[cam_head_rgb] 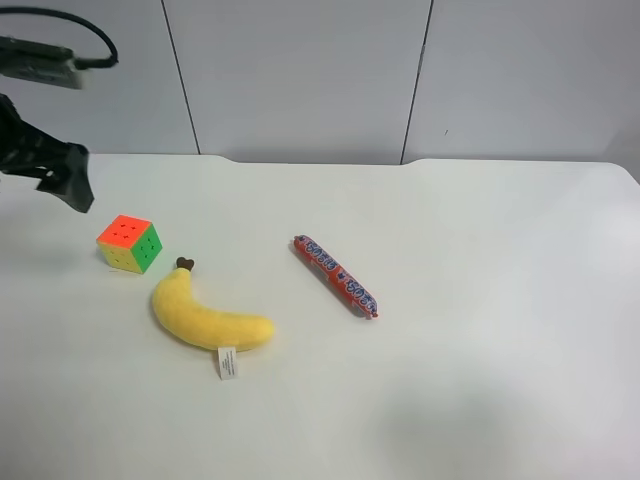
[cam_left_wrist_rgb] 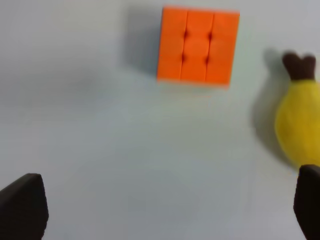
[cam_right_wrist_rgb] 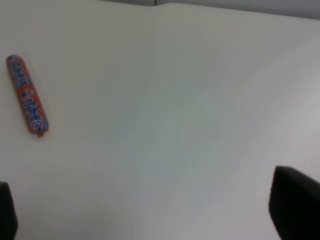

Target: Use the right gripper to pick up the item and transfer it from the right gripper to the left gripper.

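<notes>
Nearest to us in the high view, the white table (cam_head_rgb: 480, 400) lies bare along its front edge. A little further in we meet the yellow plush banana (cam_head_rgb: 205, 318), its brown stem pointing to about eleven o'clock and a white tag hanging off its lower end. At roughly three o'clock from the banana, well apart from it, lies the red candy stick (cam_head_rgb: 336, 276), set on a slant from ten o'clock to four o'clock.

Just past the banana's stem, at about ten o'clock from it, sits the puzzle cube (cam_head_rgb: 130, 243), resting flat on the table with its orange-red face up and a green face toward the banana; nothing grips it.

Furthest back, at ten o'clock from the cube, we see the all-black arm with its looping cable. Its wrist view shows the left gripper (cam_left_wrist_rgb: 165, 212) hanging above the table with the fingers (cam_left_wrist_rgb: 22, 207) spread wide and empty, the cube lying free beyond them.

The right gripper (cam_right_wrist_rgb: 145, 212) shows only in its own wrist view: its dark fingers (cam_right_wrist_rgb: 295, 205) stand far apart over bare table, holding nothing, the candy stick off to one side.
</notes>
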